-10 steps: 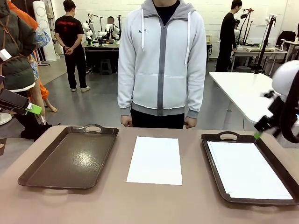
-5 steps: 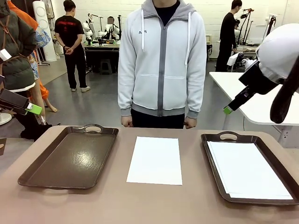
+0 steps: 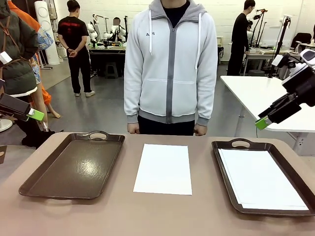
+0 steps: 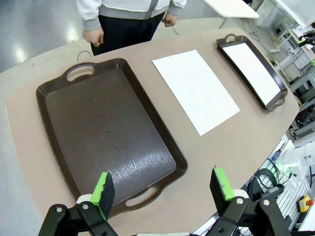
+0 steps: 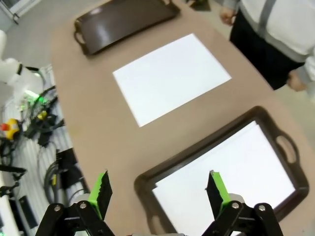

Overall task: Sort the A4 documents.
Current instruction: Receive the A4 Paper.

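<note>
One white A4 document (image 3: 164,168) lies flat on the table's middle, between two brown trays; it also shows as a sheet (image 4: 197,91) in the left wrist view and as a sheet (image 5: 172,76) in the right wrist view. More white sheets (image 3: 261,178) are stacked in the right tray (image 3: 222,162). The left tray (image 3: 74,164) holds nothing. My right gripper (image 3: 263,122) hangs open in the air above the right tray's far corner; its fingers (image 5: 102,194) spread over that tray's stack (image 5: 231,172). My left gripper (image 3: 33,116) is open, high off the table's left edge, above the empty tray (image 4: 98,132).
A person in a grey hoodie (image 3: 170,64) stands at the far edge, hands (image 3: 133,128) down by the table rim. A white table (image 3: 256,98) stands behind at the right. Bare tabletop runs along the near edge and between the trays.
The right arm swung up from low beside the right tray's far corner, went left, then drew back right; its gripper now hangs higher. The sheets, trays and left gripper have not moved.
</note>
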Motion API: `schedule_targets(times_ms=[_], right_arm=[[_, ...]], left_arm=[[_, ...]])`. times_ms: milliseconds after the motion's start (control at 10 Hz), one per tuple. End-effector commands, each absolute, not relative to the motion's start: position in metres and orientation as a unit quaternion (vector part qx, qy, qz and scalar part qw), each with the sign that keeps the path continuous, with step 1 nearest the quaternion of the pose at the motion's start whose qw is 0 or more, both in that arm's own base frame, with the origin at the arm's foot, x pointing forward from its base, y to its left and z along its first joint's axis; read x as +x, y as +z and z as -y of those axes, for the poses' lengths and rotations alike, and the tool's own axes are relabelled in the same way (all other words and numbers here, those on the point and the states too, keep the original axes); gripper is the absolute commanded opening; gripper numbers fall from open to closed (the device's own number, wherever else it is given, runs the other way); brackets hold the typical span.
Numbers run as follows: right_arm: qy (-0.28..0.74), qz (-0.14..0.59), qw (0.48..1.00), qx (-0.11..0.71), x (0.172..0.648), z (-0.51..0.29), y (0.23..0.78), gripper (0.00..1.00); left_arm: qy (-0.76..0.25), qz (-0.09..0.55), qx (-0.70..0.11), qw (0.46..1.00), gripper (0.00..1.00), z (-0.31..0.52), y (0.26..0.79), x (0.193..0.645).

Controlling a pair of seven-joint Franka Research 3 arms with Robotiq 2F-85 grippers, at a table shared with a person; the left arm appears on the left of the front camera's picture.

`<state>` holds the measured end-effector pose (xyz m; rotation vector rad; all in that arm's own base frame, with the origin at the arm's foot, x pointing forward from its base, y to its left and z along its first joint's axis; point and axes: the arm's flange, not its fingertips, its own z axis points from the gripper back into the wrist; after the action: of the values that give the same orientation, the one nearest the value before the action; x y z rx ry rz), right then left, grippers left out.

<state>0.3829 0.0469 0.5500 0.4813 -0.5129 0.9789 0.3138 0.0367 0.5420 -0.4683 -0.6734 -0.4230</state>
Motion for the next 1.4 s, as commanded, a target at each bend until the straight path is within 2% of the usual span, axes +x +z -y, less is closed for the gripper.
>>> schedule_targets(times_ms=[0, 600, 1300], right_arm=[[0.439, 0.212, 0.830, 0.271, 0.402, -0.047, 0.561, 1.00], [0.433, 0.206, 0.826, 0.297, 0.427, -0.050, 0.560, 1.00], [0.430, 0.204, 0.833, 0.282, 0.426, -0.047, 0.559, 1.00]], left_arm=[[-0.210, 0.326, -0.235, 0.891, 1.00, -0.038, 0.541, 0.314], [-0.210, 0.326, -0.235, 0.891, 1.00, -0.038, 0.541, 0.314], [-0.210, 0.326, -0.235, 0.891, 1.00, -0.038, 0.541, 0.314]])
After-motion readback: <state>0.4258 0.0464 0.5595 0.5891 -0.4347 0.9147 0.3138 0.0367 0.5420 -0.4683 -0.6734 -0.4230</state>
